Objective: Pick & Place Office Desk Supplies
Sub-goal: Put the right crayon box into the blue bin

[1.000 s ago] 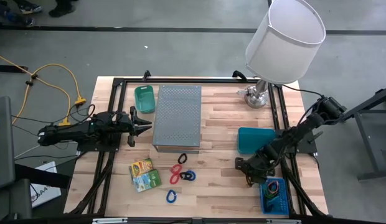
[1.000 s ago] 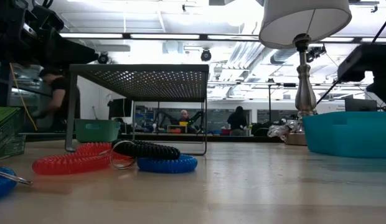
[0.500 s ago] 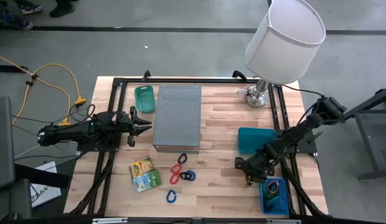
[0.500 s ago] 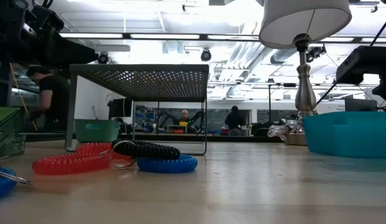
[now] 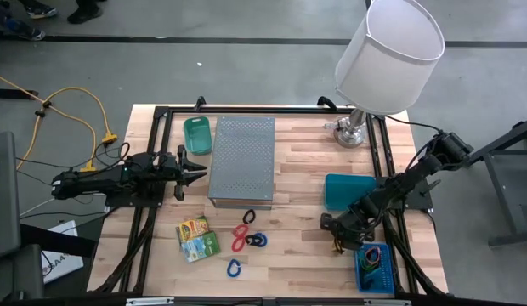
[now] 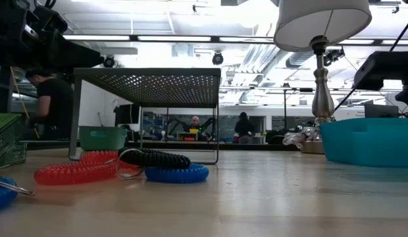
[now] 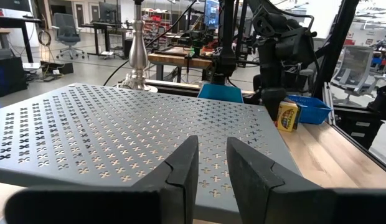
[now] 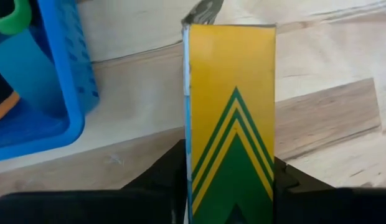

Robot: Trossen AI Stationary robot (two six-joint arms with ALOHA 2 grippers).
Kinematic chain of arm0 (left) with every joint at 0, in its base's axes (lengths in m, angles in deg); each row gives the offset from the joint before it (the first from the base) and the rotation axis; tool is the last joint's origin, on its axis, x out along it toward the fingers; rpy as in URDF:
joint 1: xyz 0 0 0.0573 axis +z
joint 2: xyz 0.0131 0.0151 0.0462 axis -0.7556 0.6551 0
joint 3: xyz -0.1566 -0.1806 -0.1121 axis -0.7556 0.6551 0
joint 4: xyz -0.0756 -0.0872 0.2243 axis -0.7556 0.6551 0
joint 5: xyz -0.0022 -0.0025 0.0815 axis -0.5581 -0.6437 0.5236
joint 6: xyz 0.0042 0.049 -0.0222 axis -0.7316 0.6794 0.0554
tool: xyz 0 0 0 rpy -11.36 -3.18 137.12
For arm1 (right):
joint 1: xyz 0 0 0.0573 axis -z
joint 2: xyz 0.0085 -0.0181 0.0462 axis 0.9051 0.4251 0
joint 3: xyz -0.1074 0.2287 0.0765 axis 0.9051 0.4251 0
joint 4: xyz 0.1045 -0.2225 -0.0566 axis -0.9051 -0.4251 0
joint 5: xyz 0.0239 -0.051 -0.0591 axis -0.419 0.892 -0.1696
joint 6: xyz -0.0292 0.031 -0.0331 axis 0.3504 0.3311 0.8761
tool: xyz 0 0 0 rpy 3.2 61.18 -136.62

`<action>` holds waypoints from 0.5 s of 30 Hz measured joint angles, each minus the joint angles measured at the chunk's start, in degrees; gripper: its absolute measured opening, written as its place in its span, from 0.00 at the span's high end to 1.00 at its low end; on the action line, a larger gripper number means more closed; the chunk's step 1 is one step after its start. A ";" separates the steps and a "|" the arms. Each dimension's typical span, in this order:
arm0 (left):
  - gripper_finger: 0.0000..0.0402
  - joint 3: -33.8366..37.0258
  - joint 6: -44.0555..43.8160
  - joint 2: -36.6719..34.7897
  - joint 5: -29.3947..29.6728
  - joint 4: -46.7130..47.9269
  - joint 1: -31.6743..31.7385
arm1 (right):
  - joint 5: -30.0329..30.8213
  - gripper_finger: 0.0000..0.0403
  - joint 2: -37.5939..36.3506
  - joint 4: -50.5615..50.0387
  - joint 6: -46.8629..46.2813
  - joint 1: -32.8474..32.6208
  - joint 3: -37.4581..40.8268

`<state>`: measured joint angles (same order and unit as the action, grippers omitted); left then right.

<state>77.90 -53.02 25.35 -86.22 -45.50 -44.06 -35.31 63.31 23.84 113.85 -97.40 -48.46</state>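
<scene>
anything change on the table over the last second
Barely. The right gripper closed beside the blue basket. It holds a yellow and green box between its fingers now; the earlier views don't show the grip. The left gripper stayed beside the grey perforated box, and the coils and packets did not move.

Right gripper [image 8: 229, 180] clamps yellow-green packet [image 8: 230, 112] beside blue basket [image 8: 62, 81].
</scene>
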 joint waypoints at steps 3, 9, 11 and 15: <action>0.80 0.00 0.00 0.00 -0.02 0.00 -0.01 | -0.03 0.74 0.00 -0.16 -2.38 0.00 -0.36; 0.80 0.00 0.00 0.00 -0.01 0.00 -0.02 | -2.27 0.74 0.00 -1.17 -8.08 -0.01 -3.69; 0.80 0.00 0.00 0.00 0.01 0.01 -0.01 | -2.43 0.74 0.00 -2.76 -11.30 -0.02 -5.49; 0.80 0.00 0.00 0.00 -0.01 0.00 -0.02 | -2.43 0.75 0.00 -7.22 -18.64 0.21 -9.90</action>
<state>77.90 -53.02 25.35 -86.23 -45.50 -44.08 -37.74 63.31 16.62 95.21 -97.19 -58.36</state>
